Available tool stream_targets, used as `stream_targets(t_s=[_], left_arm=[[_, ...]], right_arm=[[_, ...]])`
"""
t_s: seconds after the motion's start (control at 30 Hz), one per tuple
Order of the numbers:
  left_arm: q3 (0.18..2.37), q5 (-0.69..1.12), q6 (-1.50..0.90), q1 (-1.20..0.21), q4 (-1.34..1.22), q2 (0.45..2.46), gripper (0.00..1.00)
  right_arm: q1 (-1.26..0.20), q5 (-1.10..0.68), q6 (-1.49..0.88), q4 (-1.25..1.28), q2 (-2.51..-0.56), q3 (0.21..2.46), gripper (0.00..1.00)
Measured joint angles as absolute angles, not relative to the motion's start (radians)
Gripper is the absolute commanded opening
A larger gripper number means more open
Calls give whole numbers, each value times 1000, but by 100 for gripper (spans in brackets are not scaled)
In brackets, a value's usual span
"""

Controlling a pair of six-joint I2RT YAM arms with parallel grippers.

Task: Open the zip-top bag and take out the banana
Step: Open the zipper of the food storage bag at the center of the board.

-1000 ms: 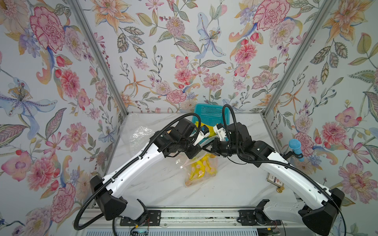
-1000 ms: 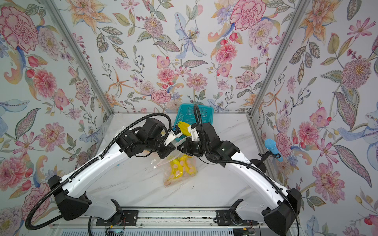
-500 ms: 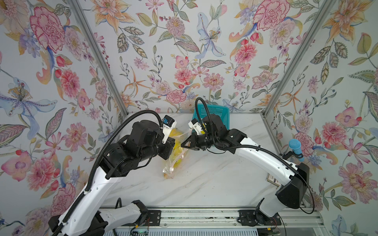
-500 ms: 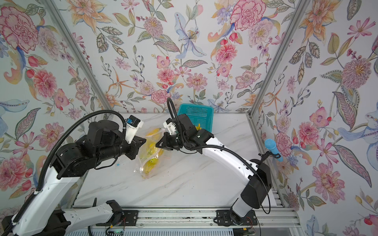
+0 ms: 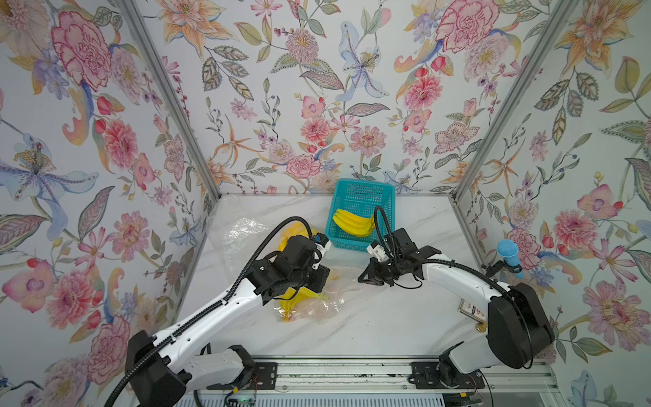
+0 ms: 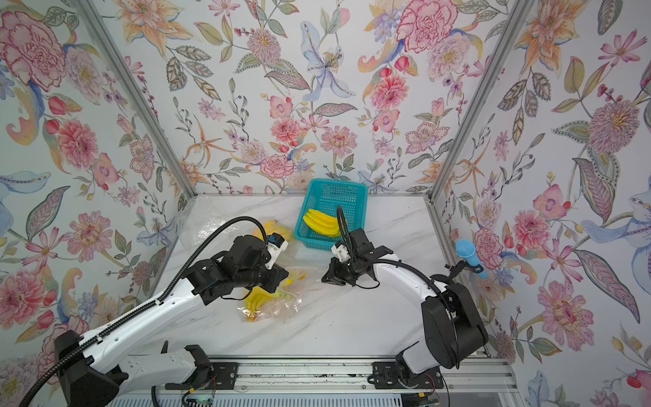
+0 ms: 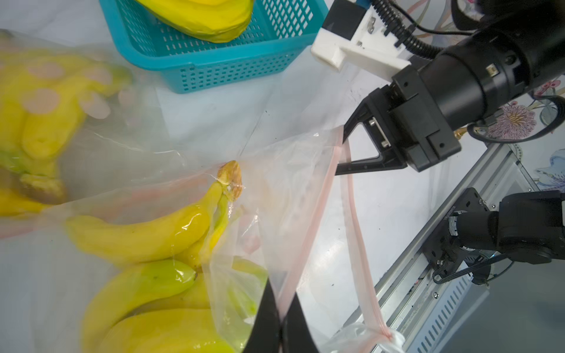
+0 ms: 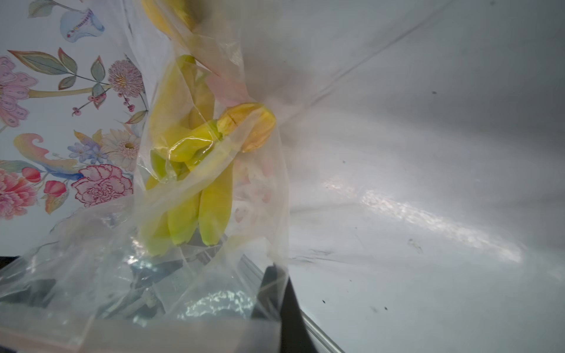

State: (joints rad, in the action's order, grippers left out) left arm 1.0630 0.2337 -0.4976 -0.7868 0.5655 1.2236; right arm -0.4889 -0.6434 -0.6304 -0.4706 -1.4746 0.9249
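Far left on the marble table (image 5: 387,327) lies a crumpled sheet of clear plastic (image 5: 243,227). Just right of it is a second bagged bunch (image 7: 46,91), blurred in the left wrist view and half hidden behind the left arm from above.

Next comes the left gripper (image 7: 280,305), its jaws pressed together on one pink zip strip at the rim of the zip-top bag (image 5: 318,306). The banana (image 5: 291,296) (a small bunch, really, not a single fruit) sits inside that bag. In both top views it lies right under the left wrist, so the arm hides its upper part. Its stem end points toward the mouth of the bag and the right arm.

Right of the bag, the right gripper (image 5: 360,280) is closed too, pinching the opposite lip of the mouth, and the film spans the space between the two grippers. Behind them stands a teal basket (image 5: 363,185) holding another bunch (image 5: 352,222), apart from the bag.

The bag is clear, wrinkled and glossy, and it sags onto the table. In the left wrist view its two pink strips stand parted along most of their length and meet only at one corner, so the mouth gapes. The fruit inside is bright yellow shading to green on some fingers, with a tan cut stem pressing against the film. All of it is inside the bag.
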Motion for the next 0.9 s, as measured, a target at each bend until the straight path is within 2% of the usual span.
stream_targets(t_s=[0.1, 0.17, 0.33, 0.4, 0.7, 0.9], left_arm=[[1098, 240, -496, -794, 537, 1270, 0], [1148, 240, -488, -794, 533, 1298, 0], [1227, 250, -476, -795, 511, 1333, 0], [1239, 256, -471, -798, 505, 1351, 0], [1261, 259, -468, -806, 496, 1396, 0], [1272, 259, -468, -831, 477, 1424, 0]], right_arm=[[-466, -639, -606, -479, -1424, 881, 2], [-457, -631, -599, -478, -1391, 879, 14], [-448, -607, -586, -503, -1353, 894, 32], [-447, -585, -572, -538, -1334, 920, 36], [-447, -507, -569, -617, -1132, 1053, 38], [-500, -535, -663, -543, -1157, 1012, 38]])
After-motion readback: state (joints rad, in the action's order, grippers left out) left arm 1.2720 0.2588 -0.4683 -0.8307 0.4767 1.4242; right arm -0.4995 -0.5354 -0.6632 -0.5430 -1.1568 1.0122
